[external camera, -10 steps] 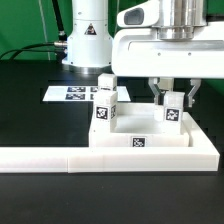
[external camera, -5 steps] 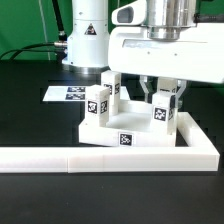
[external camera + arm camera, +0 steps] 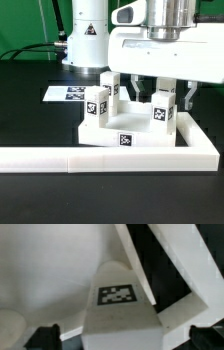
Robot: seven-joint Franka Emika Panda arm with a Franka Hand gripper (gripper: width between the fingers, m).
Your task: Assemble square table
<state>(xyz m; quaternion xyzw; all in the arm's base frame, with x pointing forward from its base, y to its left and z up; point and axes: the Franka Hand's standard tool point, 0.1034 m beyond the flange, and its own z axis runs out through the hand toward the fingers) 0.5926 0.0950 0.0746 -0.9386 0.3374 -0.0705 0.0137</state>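
Note:
The white square table slab [image 3: 100,138] lies against the long white L-shaped barrier. Four white tagged legs show standing upright on it: two at the exterior view's left [image 3: 97,106] [image 3: 110,88] and two at the right [image 3: 165,112]. My gripper [image 3: 164,96] hangs straight over one right leg, open, with one finger on each side and gaps between the fingers and the leg. In the wrist view that leg [image 3: 120,308] with its tag stands between my dark fingertips [image 3: 44,336], and my gripper [image 3: 128,339] does not touch it. The slab [image 3: 50,269] fills the background.
The L-shaped barrier [image 3: 60,157] runs along the front of the black table and up the exterior view's right side. The marker board [image 3: 62,93] lies behind the slab at the left. The robot's base [image 3: 88,40] stands at the back.
The slab with its legs shifted toward the exterior view's left. Then my fingers spread apart and let go of one right leg, which stays upright.

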